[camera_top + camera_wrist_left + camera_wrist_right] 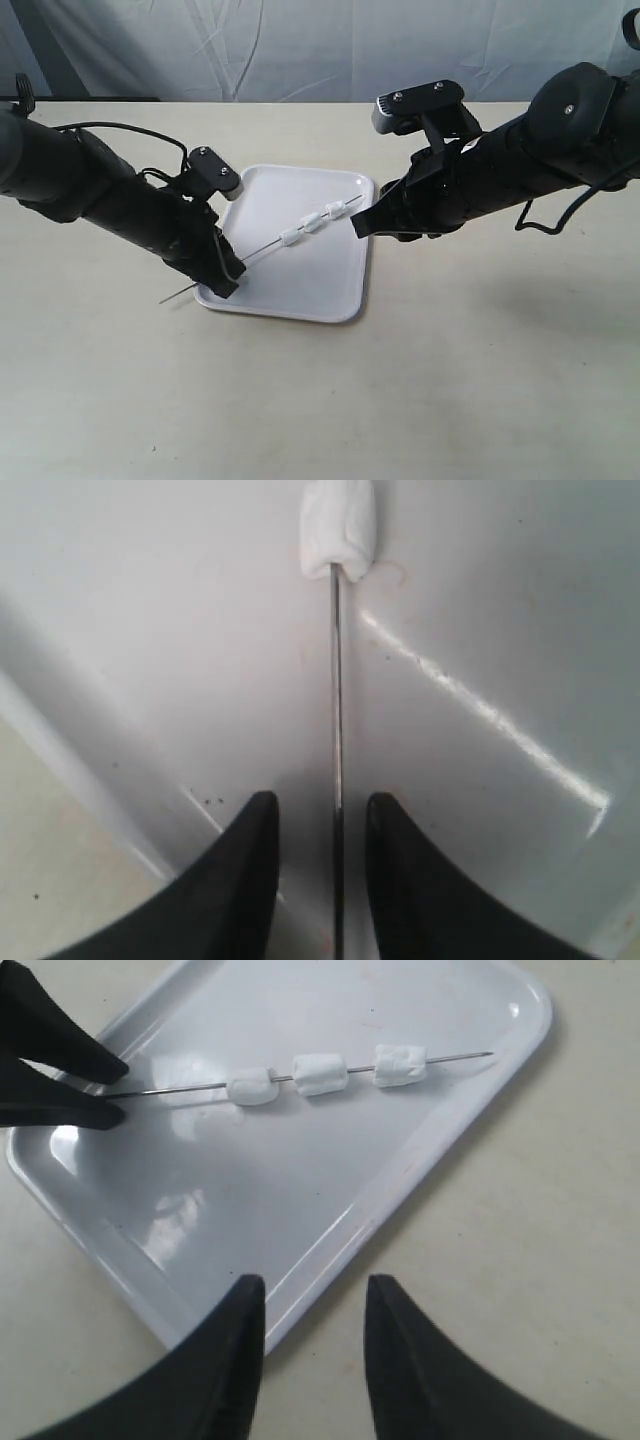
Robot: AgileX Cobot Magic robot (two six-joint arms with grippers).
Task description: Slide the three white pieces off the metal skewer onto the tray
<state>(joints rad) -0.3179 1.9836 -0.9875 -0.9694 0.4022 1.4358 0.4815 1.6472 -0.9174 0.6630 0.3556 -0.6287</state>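
Left black gripper (222,275), low at the frame's left, is closing its still-open fingers around the thin grey metal skewer (262,247) above the flat white rectangular plastic tray (330,285). Three white stubby pieces (312,223) sit threaded mid-rod at centre. Beyond, right black gripper (363,226) hangs parted by the tray's right rim, gripping nothing

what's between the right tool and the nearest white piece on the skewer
Only the skewer's bare tip and the tray's rim, per the right wrist view; the right tool is apart from the white piece.
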